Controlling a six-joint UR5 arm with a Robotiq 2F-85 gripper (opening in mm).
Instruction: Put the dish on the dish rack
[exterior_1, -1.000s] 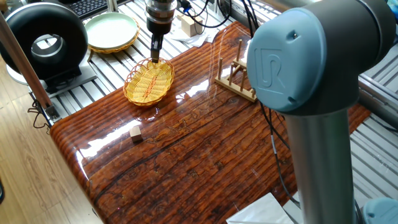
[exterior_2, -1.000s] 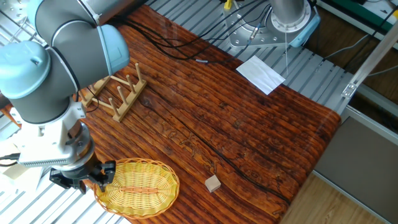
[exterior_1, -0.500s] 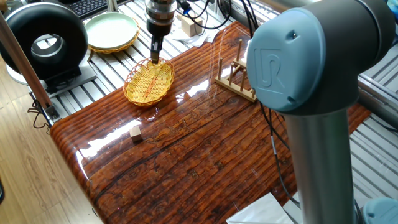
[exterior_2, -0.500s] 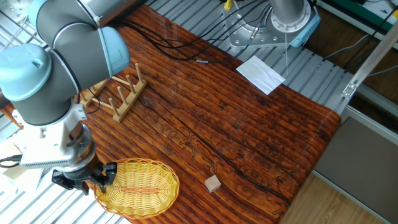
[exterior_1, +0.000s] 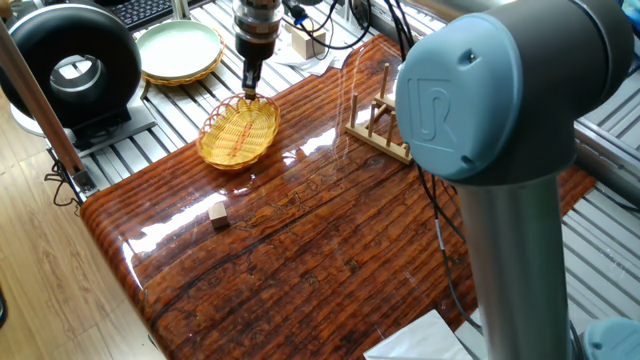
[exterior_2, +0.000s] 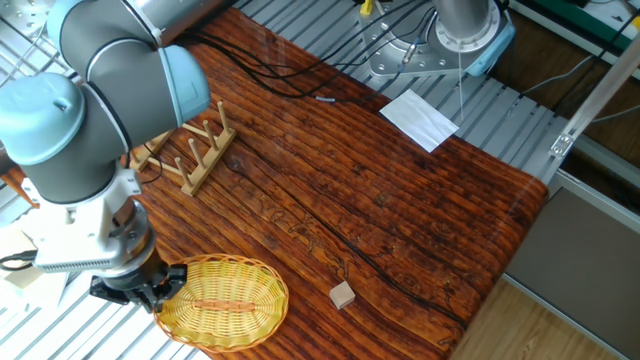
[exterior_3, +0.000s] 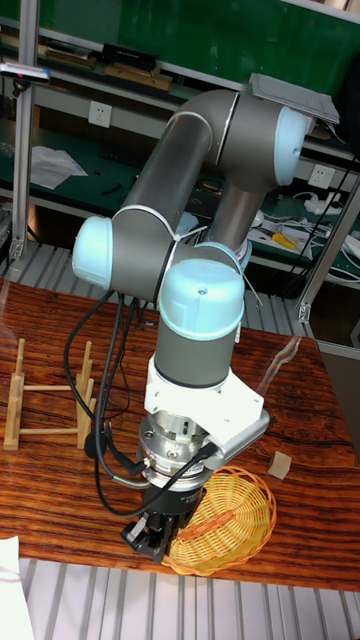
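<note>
The dish (exterior_1: 238, 133) is a golden woven wicker basket lying at the table's edge, also seen in the other fixed view (exterior_2: 225, 300) and the tall fixed view (exterior_3: 225, 520). My gripper (exterior_1: 249, 92) points straight down at its far rim, with the jaws drawn together over the braided edge (exterior_2: 150, 292) (exterior_3: 158, 530). The dish's base still rests on the table. The dish rack (exterior_1: 380, 125) is light wood with upright pegs. It stands bare some way along the table's edge (exterior_2: 190, 155) (exterior_3: 45, 405).
A small wooden block (exterior_1: 218, 212) (exterior_2: 343, 294) lies near the dish. A pale green plate (exterior_1: 180, 48) and a black round device (exterior_1: 75, 65) sit beyond the table's corner. A white paper (exterior_2: 418, 118) and black cables (exterior_2: 300, 75) lie at the far end.
The fingers have drawn in from a wider spread onto the dish's rim. The dish has nudged slightly; the arm has barely moved.
</note>
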